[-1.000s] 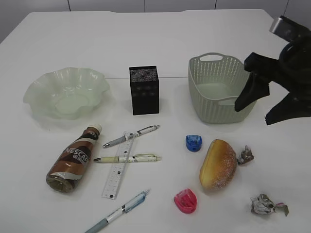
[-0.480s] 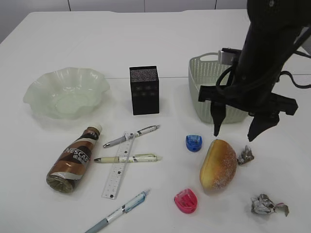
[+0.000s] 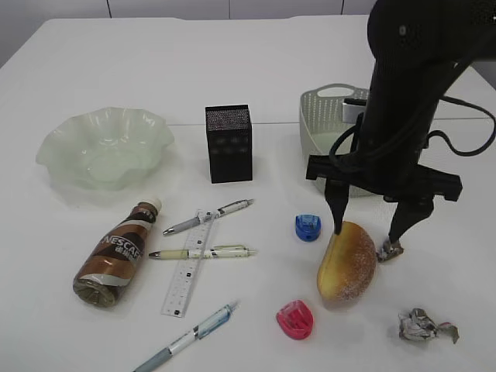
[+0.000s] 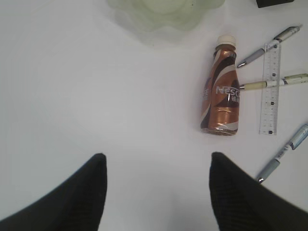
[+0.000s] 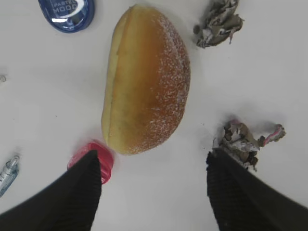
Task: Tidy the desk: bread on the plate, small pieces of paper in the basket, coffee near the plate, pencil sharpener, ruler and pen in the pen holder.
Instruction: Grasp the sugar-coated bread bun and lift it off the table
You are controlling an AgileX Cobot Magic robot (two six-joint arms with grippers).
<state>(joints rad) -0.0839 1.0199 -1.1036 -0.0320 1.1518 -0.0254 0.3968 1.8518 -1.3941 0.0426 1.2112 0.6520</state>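
Bread (image 3: 347,263), a sugar-dusted roll lying on the white table (image 3: 256,62) between a blue pencil sharpener (image 3: 308,227) and a scrap of crumpled paper (image 3: 390,249), is now beneath the right tool (image 3: 370,221), which a second earlier was seen off at the right edge beside the basket (image 3: 329,105) and has since been swung in and lowered over the loaf. The bread is thereby judged to be the first item taken in hand, though its destination, the pale green plate (image 3: 105,147), is well apart on the far left. The right tool's jaws are spread wide, both fingers still hovering well above the roll and the paper scrap; nothing is gripped yet. The left tool (image 4: 156,192) is likewise held wide open and empty above bare table, with the coffee bottle (image 4: 222,89), ruler (image 4: 270,91) and pens (image 4: 269,82) lying untouched ahead of it. The black pen holder (image 3: 229,143) has received nothing so far as can be seen.
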